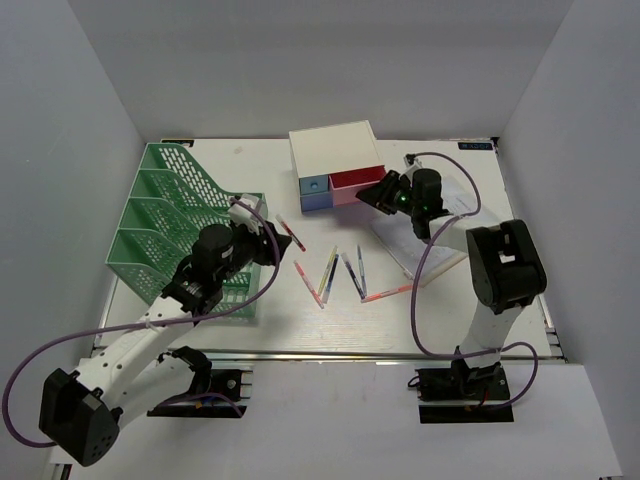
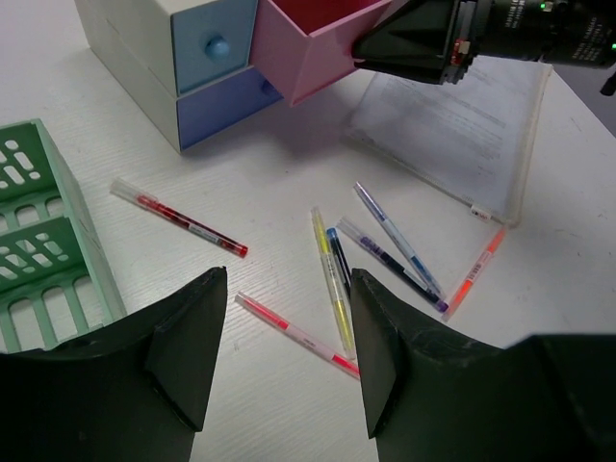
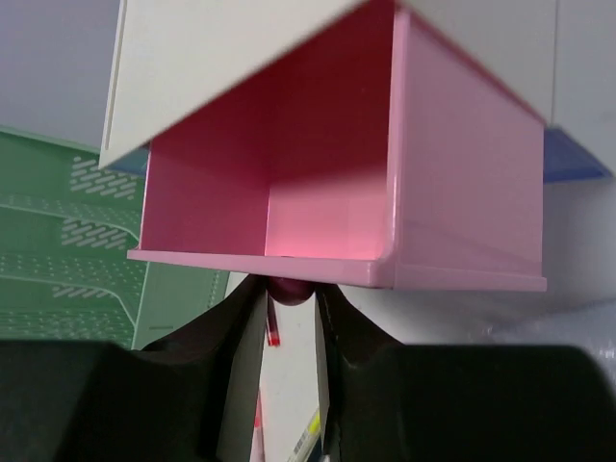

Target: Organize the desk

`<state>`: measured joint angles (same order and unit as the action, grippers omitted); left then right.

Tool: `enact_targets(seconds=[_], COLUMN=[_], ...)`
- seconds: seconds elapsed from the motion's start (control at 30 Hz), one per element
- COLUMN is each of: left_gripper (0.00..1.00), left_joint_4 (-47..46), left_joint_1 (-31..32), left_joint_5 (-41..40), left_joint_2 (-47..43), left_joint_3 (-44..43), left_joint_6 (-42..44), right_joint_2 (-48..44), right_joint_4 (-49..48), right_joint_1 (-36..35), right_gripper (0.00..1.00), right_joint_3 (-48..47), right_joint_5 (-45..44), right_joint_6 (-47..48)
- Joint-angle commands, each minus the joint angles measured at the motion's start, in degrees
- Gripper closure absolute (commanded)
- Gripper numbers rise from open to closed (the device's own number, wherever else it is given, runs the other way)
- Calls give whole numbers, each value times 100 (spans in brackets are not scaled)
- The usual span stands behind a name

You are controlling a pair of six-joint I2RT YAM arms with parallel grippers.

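Our left gripper (image 2: 287,289) hangs open and empty over the desk (image 2: 279,164), the pink pen (image 2: 298,334) beneath lying 10-to-4 o'clock, while our right gripper (image 3: 292,316) pinches the drawer knob (image 3: 291,289).

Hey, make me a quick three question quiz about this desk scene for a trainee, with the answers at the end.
1. True or false: the pink drawer is pulled out of the drawer box.
2. What is the right gripper closed on? A) the drawer knob B) a paper sheet C) the green rack
3. What lies on the desk below the open left gripper?
Key: 1 true; 2 A; 3 loose pens.
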<state>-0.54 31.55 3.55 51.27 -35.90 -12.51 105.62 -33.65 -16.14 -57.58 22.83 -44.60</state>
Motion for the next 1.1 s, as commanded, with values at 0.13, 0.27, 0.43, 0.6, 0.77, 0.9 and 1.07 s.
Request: enact_targets(seconds=[0.13,0.27,0.43,0.6,0.77,0.9,1.07], left_gripper=[36,37,32,31,38,44,50], left_joint_4=[-113,-148,-61,613,1669,2249,3005], left_joint_1=[18,18,18,71,184,308,413], left_joint_5=[67,5,-170,-943,-1664,-2199,-2772], left_joint_2=[164,340,796,1831,3098,4081,4971], left_joint_3=[13,22,-83,-619,-1927,-2684,-3492], left_joint_6=[-155,-278,-524,-1085,-1614,-1816,-2615], right_joint_2=[-797,-833,-841,-1148,-1885,-2791,-3898], right_joint_4=[-142,-124,-186,24,946,1527,2195], right_joint_1=[-3,6,23,32,6,23,58], right_gripper=[91,69,33,32,54,96,84], right_joint_3=[625,661,616,906,1231,1539,1434], right_joint_5=[-24,20,423,801,943,820,714], right_joint_6=[100,162,294,731,2304,3412,4047])
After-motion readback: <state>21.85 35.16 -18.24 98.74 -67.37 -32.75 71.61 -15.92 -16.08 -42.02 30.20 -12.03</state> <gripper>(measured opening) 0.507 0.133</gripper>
